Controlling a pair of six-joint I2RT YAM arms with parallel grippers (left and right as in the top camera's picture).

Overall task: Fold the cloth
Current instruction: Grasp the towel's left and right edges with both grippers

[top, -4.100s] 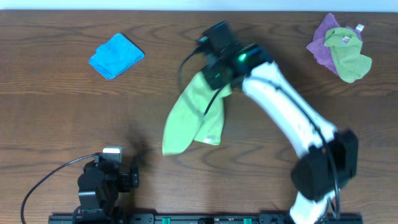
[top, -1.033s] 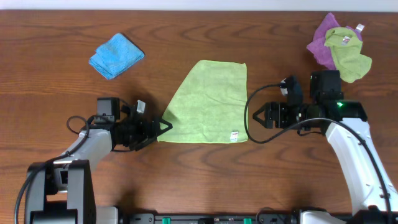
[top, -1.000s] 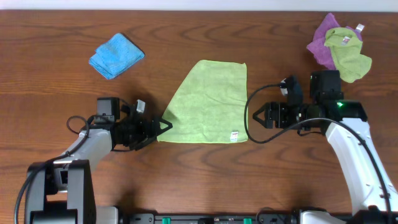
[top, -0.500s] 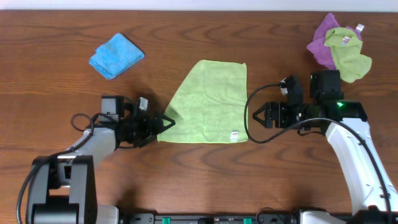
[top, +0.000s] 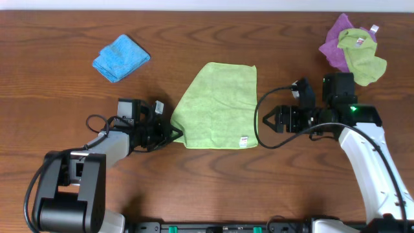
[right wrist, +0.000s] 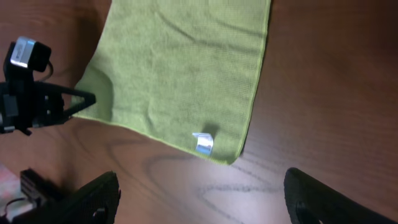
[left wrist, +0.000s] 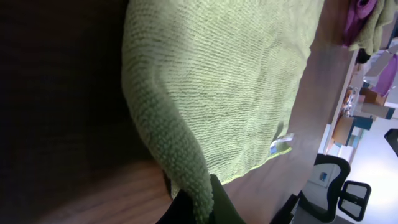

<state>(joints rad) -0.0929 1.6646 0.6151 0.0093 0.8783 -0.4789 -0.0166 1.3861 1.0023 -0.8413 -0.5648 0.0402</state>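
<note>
Well, the brown wooden table is the biggest thing, and it fills the whole view from above. The white right arm comes in from the near right. The left arm lies low on the near left.

The light green cloth lies flat in the middle of the table. It is a bit longer from far to near than from side to side. Its right edge runs straight. Its left edge slants, so the far end is thinner than the near end. The near left corner is bunched up, and the left jaws are closed on it. The right jaws are spread wide, just beside the right edge and not touching it.

Bare wood shows all around the cloth. A blue cloth sits well apart at the far left. A purple cloth and a dull green cloth are bunched at the far right. A small white tag sits on the cloth's near edge, close to the right corner.
</note>
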